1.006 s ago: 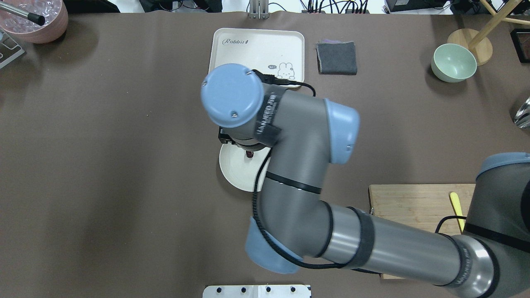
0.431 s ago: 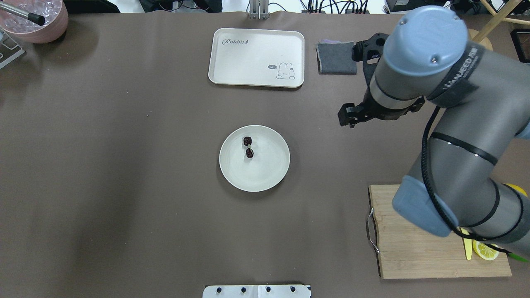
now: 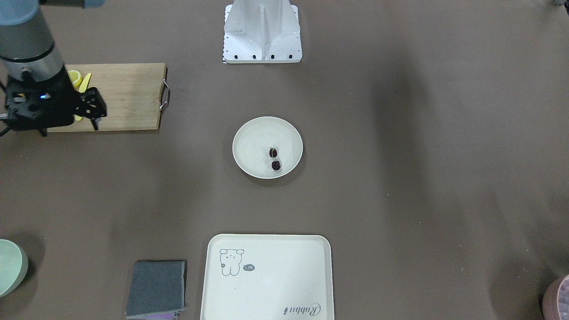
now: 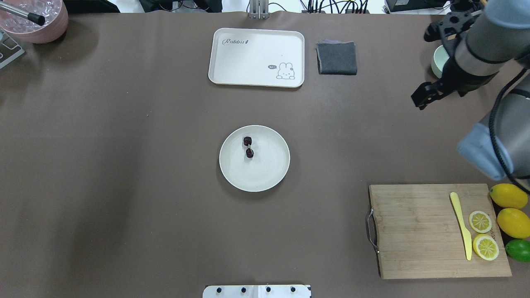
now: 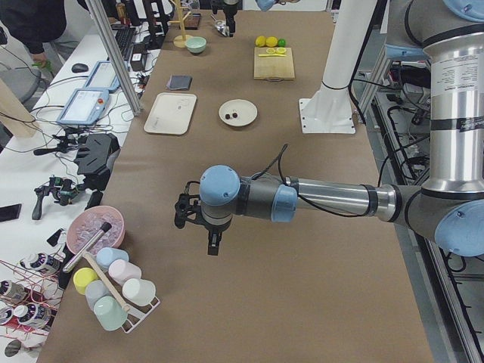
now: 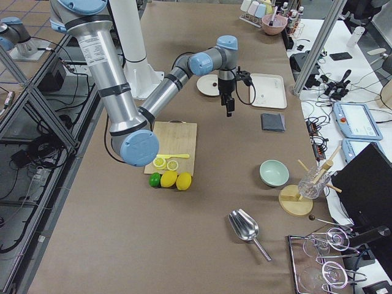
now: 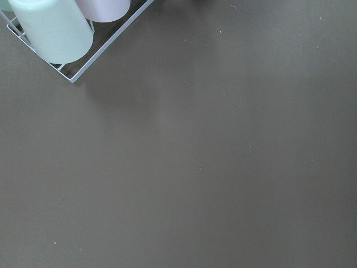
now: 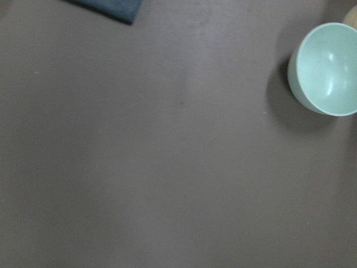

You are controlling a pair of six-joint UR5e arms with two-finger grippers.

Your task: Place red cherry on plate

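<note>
The red cherry (image 4: 248, 147), two tiny dark fruits on one stem, lies on the round cream plate (image 4: 267, 171) at mid-table, near its centre. The front-facing view shows the same cherry (image 3: 274, 159) resting free on the plate (image 3: 251, 144). My right gripper (image 4: 431, 62) hangs far off to the plate's right, over the back right of the table, open and holding nothing. In the front-facing view the right gripper (image 3: 67, 128) is beside the cutting board. My left gripper (image 5: 212, 240) hovers over bare table at the left end; I cannot tell its state.
A cream tray (image 4: 256, 58) and a folded grey cloth (image 4: 336, 58) lie behind the plate. A pale green bowl (image 8: 326, 70) sits below my right wrist. A cutting board (image 4: 414, 231) with a yellow knife, lemon slices and lemons is front right. A cup rack (image 7: 56, 28) stands far left.
My right arm has swung from directly above the plate to the table's back right. The cherry stays on the plate, now in plain sight.
</note>
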